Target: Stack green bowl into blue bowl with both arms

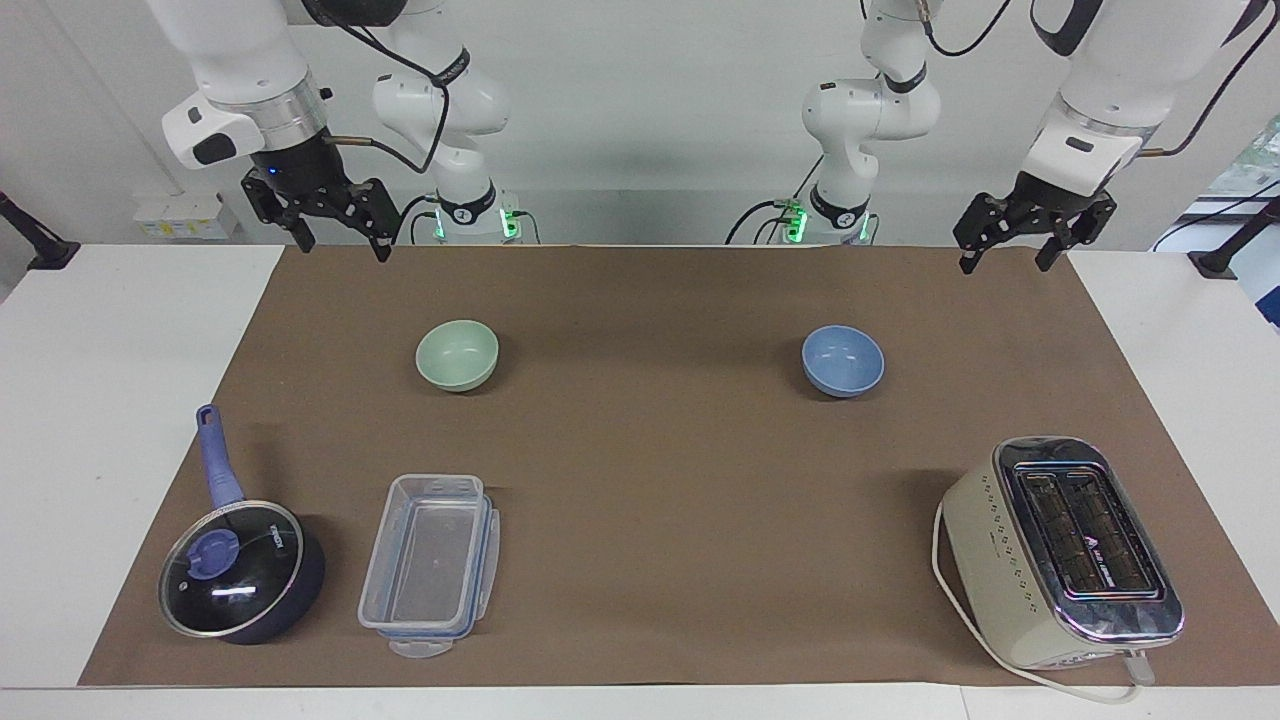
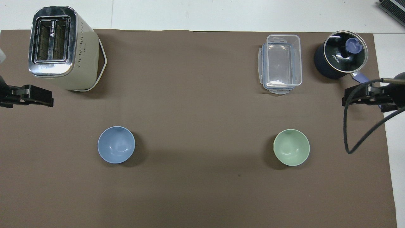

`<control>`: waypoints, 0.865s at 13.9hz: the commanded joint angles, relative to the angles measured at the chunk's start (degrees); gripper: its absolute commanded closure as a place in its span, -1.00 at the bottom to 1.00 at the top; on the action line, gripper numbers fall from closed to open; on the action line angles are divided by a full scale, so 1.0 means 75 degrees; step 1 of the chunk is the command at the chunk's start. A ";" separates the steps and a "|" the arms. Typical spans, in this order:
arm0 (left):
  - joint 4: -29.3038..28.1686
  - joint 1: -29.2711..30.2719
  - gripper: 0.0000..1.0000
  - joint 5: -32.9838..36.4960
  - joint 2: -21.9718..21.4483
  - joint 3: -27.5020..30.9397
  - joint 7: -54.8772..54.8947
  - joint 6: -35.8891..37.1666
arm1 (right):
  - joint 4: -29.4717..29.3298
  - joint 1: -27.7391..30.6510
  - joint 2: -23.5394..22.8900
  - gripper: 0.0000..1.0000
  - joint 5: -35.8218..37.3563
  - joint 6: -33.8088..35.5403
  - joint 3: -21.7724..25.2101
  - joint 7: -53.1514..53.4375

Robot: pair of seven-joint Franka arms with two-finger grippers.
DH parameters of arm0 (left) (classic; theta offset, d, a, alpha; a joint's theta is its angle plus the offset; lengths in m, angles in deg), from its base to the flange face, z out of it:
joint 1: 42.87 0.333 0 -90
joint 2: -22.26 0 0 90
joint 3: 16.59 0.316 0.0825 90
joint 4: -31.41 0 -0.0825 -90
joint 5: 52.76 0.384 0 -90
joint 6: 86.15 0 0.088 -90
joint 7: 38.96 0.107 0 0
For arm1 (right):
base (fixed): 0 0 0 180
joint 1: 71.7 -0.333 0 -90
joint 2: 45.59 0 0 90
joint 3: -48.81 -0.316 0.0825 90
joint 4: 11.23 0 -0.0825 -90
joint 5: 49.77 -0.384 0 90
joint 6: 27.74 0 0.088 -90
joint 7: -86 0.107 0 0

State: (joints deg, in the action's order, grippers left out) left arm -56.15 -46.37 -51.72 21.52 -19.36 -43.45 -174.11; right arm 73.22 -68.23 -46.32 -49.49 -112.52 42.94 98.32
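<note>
Green bowl (image 1: 457, 354) sits on the mat (image 1: 640, 450), well apart from the blue bowl (image 1: 843, 360) at its 3 o'clock. Left gripper (image 1: 1005, 254) and right gripper (image 1: 341, 243) hang empty, apparently spread.

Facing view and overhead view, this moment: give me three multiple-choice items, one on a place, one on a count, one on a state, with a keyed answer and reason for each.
1. What stands beside the clear container?
A. the toaster
B. the lidded pot
C. the blue bowl

2. How many bowls are on the brown mat?
A. one
B. two
C. three

3. What is the green bowl's state?
A. stacked in the blue bowl
B. held by the right gripper
C. alone on the mat, untouched

Answers:
1. B: the lidded pot sits next to it, at the right arm's end.
2. B: only the green bowl and the blue bowl.
3. C: the right gripper and left gripper hang open, apart from both.
</note>
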 commanded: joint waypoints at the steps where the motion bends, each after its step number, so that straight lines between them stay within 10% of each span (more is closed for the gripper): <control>1: -0.0102 0.0032 -1.00 0.0048 -0.0089 0.0005 -0.0093 0.0091 | 0.0096 0.0088 0.0086 -1.00 -0.0071 0.0031 -0.0003 0.0033; 12: -0.0220 0.0044 -1.00 -0.0128 -0.0124 0.0017 -0.0093 0.0055 | 0.0038 0.0111 0.0063 -1.00 -0.0048 0.0019 0.0044 0.0044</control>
State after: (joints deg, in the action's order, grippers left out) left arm -56.69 -46.33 -52.04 21.52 -19.23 -43.56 -174.02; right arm 73.21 -68.19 -46.32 -49.49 -112.52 43.42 98.32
